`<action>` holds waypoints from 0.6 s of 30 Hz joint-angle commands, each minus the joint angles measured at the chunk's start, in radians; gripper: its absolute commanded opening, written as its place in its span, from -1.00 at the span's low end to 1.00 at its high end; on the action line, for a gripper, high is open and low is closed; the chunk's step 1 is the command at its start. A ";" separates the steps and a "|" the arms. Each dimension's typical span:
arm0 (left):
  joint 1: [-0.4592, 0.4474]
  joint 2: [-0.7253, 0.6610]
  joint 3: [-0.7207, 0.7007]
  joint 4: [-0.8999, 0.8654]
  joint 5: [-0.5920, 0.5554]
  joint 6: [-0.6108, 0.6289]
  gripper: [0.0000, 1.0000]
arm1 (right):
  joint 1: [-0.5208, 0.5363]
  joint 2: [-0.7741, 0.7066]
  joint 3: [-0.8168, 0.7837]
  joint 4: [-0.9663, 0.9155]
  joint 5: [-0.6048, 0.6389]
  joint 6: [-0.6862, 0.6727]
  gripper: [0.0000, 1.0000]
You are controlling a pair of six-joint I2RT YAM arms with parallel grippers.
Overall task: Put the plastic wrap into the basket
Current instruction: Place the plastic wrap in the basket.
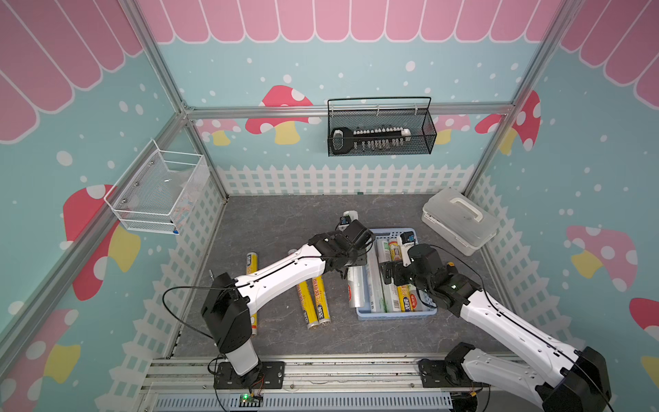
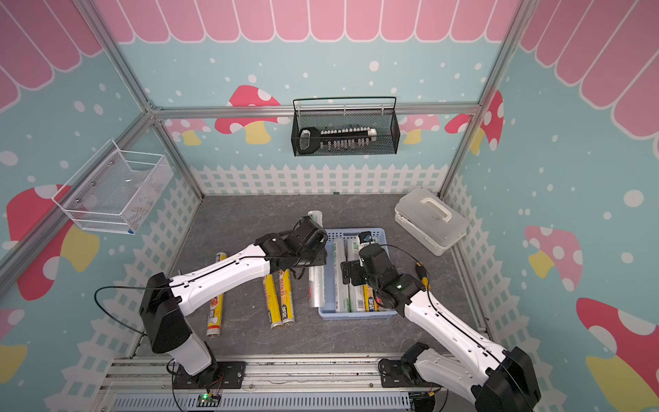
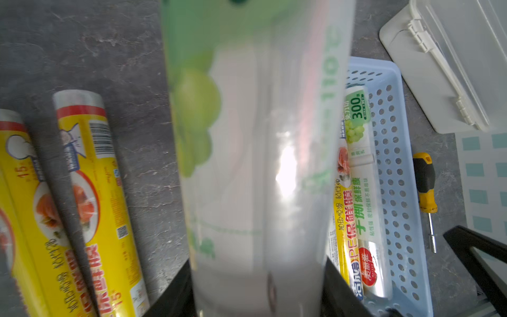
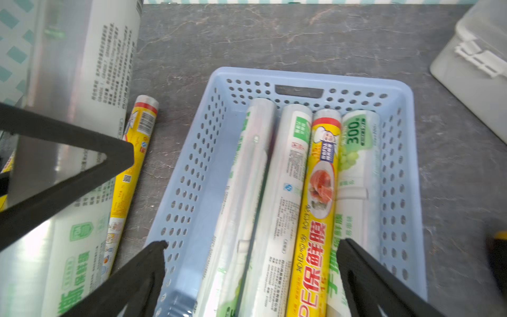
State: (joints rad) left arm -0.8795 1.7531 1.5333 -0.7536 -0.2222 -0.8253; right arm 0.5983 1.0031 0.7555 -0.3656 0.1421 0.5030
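Inside a booth papered with mushrooms, pink scallops and a white picket fence, my left claw (image 3: 258, 296) is clamped on a clear-green roll of plastic wrap (image 3: 252, 164), held above the dark marbled surface (image 1: 285, 221) just beside the left rim of the blue basket (image 1: 396, 315). My right claw (image 4: 252, 243) hangs over the basket, jaws wide apart, where four rolls (image 4: 290, 178) lie side by side. Three yellow rolls (image 2: 271, 303) lie on the surface further left. A lidded grey box (image 1: 458, 219) sits in the far right corner; a black wire basket (image 1: 381, 139) hangs on the back wall.
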 commanded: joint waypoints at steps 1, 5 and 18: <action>-0.022 0.046 0.074 0.033 -0.063 -0.062 -0.67 | -0.039 -0.047 -0.029 -0.050 -0.036 0.010 0.99; -0.027 0.130 0.134 0.014 -0.074 -0.087 -0.62 | -0.122 -0.069 -0.054 -0.067 -0.090 0.009 0.99; -0.042 0.369 0.377 -0.208 -0.149 -0.019 -0.49 | -0.246 -0.014 -0.033 -0.085 -0.255 -0.047 0.99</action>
State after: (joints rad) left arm -0.9066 2.0987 1.8332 -0.9028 -0.3408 -0.8635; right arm 0.3595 0.9798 0.7101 -0.4366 -0.0715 0.4820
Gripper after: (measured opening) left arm 0.511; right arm 0.995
